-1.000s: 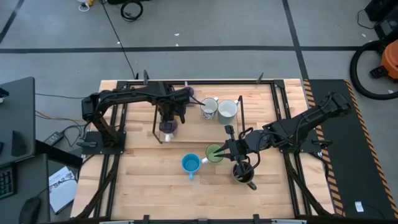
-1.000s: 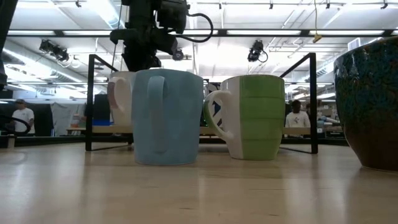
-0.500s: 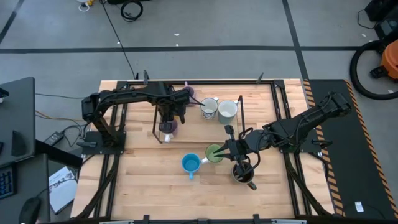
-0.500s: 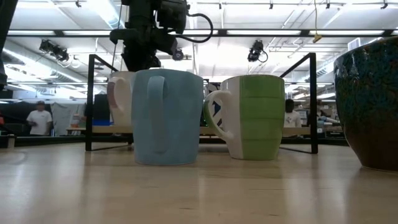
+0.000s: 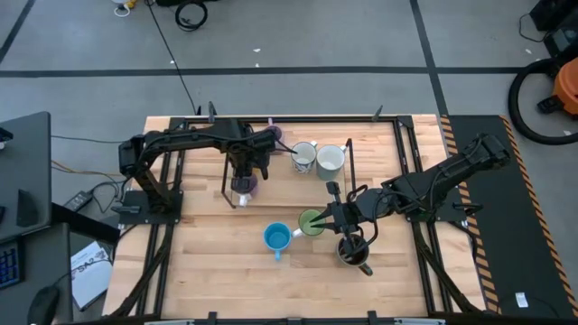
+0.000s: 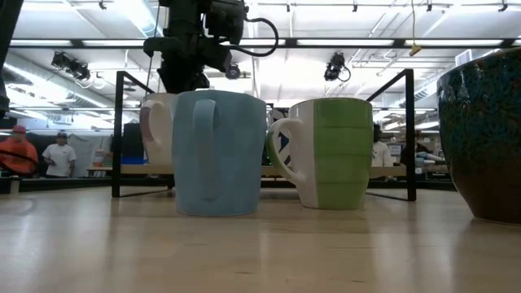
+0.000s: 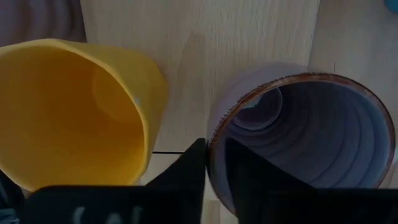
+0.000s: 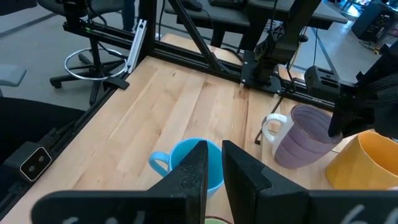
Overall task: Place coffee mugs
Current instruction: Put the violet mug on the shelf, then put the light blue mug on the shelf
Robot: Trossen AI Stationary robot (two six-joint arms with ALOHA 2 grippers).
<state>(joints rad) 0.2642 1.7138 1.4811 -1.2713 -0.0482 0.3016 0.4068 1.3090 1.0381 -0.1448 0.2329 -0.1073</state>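
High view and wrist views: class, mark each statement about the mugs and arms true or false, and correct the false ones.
1. The blue mug stands on the table beside the green mug. True.
2. The left gripper is at a purple mug. True.
3. The left wrist view shows a red mug next to the purple one. False: it is a yellow-orange mug.
4. The right gripper hangs over the far left corner of the table. False: it is near the green mug and the dark mug.
5. Two pale mugs stand side by side at the black wire rack. True.
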